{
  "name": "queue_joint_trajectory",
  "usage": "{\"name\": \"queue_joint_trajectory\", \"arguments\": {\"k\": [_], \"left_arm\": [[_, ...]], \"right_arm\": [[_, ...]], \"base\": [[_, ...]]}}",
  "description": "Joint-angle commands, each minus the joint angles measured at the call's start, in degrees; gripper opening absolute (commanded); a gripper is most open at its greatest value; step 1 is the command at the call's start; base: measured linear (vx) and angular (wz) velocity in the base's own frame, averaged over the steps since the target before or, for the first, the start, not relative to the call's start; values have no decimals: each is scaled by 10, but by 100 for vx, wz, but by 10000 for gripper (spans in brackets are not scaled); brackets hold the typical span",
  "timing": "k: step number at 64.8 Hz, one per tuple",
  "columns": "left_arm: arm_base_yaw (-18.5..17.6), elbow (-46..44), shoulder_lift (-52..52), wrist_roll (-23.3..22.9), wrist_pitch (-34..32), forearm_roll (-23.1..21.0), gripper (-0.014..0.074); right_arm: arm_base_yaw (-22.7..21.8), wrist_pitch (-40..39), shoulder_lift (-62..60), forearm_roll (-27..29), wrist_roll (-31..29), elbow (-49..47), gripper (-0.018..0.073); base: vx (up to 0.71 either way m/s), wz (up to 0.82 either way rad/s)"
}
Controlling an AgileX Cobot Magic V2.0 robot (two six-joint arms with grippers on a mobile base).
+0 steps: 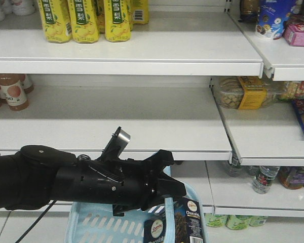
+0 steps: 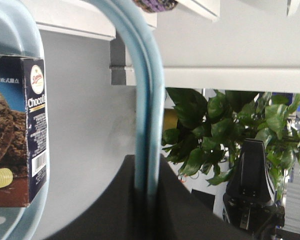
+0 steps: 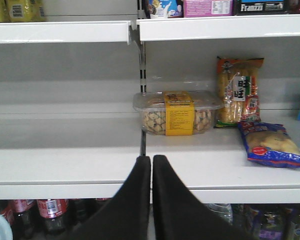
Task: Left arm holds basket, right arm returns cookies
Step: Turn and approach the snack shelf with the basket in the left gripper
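Currently left gripper (image 2: 146,165) pinches the handle (image 2: 146,100) of the basket (image 1: 91,225). Right gripper (image 3: 151,162) fingers (image 3: 135,200) are pressed together, empty. Cookies (image 2: 15,130) seemingly lean at basket's right edge; contact may swing it.

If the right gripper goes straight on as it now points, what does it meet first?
The right gripper would probably meet the clear snack box with yellow label; depth is unclear; the shelf edge might come first.
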Motion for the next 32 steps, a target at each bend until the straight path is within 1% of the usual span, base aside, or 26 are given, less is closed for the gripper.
{"name": "queue_joint_trajectory", "arguments": {"k": [1, 10, 32], "left_arm": [[-1, -16, -24, -1, 28, -32, -6], [-1, -16, -24, -1, 28, -32, -6], [-1, -16, -24, -1, 28, -32, -6]], "right_arm": [[0, -44, -6, -2, 1, -1, -8], [0, -44, -6, -2, 1, -1, -8], [0, -44, -6, -2, 1, -1, -8]], "base": [[9, 28], [8, 17], [8, 2]]}}
